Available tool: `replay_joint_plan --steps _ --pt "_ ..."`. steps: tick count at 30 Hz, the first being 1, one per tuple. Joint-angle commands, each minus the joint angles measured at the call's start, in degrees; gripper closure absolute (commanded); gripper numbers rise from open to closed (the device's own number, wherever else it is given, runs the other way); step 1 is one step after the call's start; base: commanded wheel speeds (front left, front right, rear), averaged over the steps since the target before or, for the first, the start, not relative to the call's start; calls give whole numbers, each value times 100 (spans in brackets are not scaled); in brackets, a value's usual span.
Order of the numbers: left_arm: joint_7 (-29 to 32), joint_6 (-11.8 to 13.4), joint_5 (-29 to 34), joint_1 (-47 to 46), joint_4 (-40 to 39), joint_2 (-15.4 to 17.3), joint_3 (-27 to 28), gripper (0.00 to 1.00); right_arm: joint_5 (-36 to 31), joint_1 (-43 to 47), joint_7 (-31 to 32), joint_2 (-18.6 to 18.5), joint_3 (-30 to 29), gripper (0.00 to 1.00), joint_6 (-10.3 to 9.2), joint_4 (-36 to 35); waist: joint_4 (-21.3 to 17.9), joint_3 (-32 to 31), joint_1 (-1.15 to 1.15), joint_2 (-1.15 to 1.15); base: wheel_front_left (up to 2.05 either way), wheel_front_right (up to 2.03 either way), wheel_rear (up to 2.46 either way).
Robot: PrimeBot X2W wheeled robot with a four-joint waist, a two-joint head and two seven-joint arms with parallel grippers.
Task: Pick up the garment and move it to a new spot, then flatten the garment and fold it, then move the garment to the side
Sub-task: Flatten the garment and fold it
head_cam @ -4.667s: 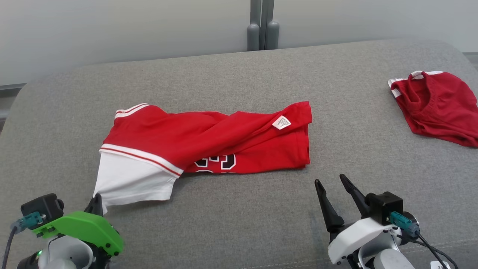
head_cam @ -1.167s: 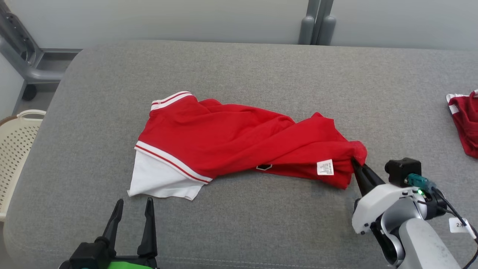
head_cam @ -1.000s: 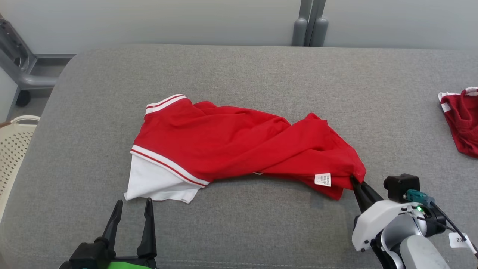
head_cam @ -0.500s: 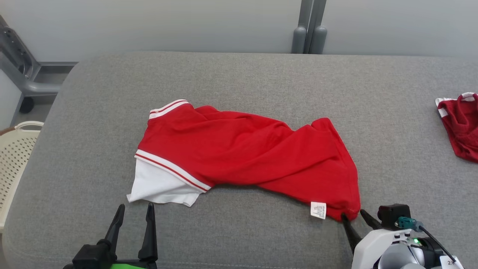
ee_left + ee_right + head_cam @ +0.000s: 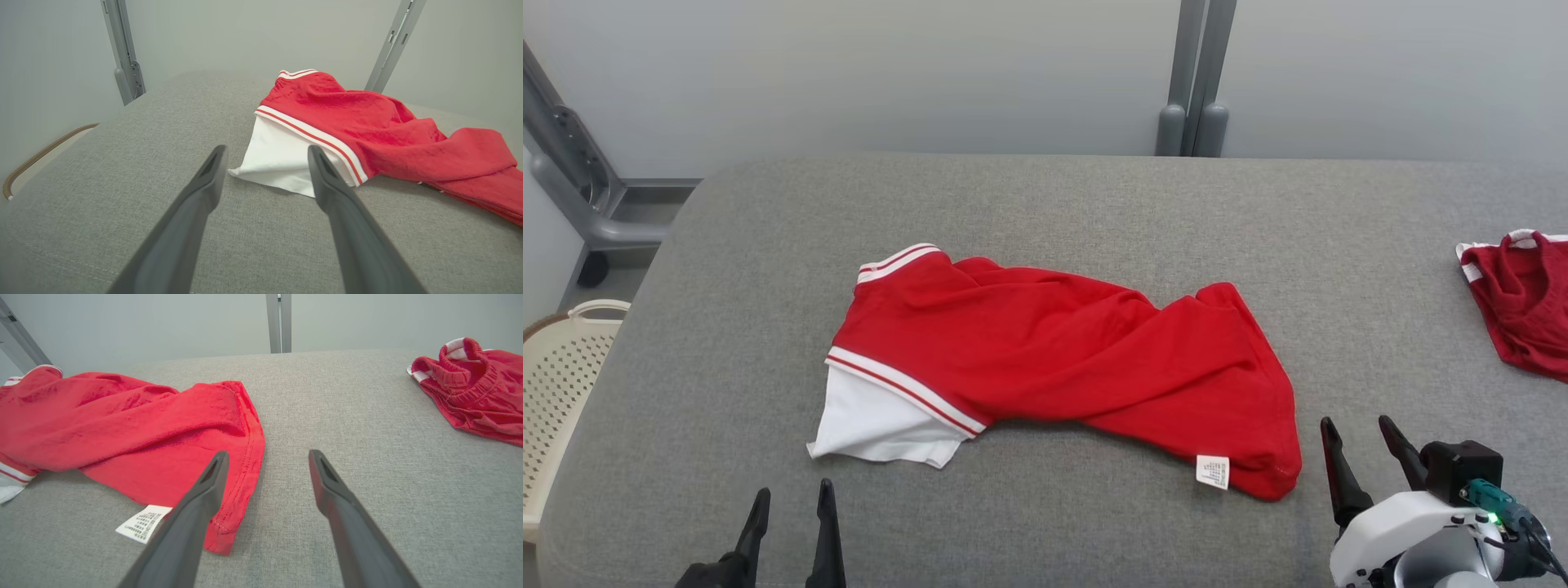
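Crumpled red knit jersey [image 5: 1062,367] lies on grey woven worktop [image 5: 1094,212]. Right end effector [image 5: 1356,423] beside its hem, left end effector [image 5: 794,488] near its white panel: both wide, empty.

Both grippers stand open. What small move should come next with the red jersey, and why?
Probably ease the left gripper forward to pinch the white sleeve corner: the red jersey lies twisted and bunched, not flat, and that open gripper faces the sleeve.

You have dark red shorts [image 5: 1523,304] at the cushion's [image 5: 1054,204] right edge, a cream basket [image 5: 556,384] beyond its left edge, and grey posts [image 5: 1196,82] behind its far edge.
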Motion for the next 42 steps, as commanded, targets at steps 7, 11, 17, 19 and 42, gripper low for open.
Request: replay_joint_plan --steps 7,11,17,19,42 --pt "125 115 95 -34 360 187 31 0 83 121 -533 6 217 0 -7 33 -72 -295 0 0 0 0 0" --pt "263 76 139 -115 458 296 -38 0 29 170 -717 7 332 0 -7 102 -104 -417 0 0 0 0 0" --pt "310 -3 265 -110 393 430 -253 0 63 183 -746 8 464 0 -7 183 -200 -509 0 0 0 0 0" --pt "308 -16 268 -109 385 452 -281 0 29 204 -687 8 439 0 -7 240 -228 -528 0 0 0 0 0" --pt "525 18 56 -178 422 555 -355 0 120 200 -509 9 365 0 -7 292 -414 -351 0 0 0 0 0"
